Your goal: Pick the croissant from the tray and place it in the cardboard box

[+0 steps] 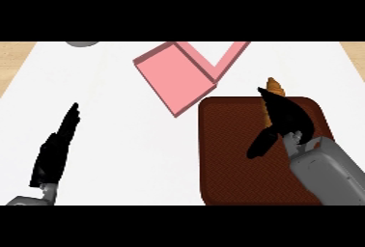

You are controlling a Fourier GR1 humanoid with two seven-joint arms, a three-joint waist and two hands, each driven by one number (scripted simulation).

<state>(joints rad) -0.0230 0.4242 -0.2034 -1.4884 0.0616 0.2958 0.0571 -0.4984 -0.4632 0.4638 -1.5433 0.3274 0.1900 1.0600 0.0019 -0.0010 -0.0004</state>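
right robot hand [287, 119]: curled round the croissant [273, 87], which is being held over the brown tray [228, 159]'s far edge | pink cardboard box [178, 77]: lying open on the table [121, 135], beyond the tray | left robot hand [57, 149]: being kept straight-fingered, empty

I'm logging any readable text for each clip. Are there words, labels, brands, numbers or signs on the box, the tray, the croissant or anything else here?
None: no text, number or sign shows anywhere.
Pink box: plain faces, no print.
Brown tray: only a woven texture, no label.
Croissant: bare, held in the right hand.
Left hand, forearms and white counter: no markings.
Grey object at the top edge: mostly cut off, no writing seen.
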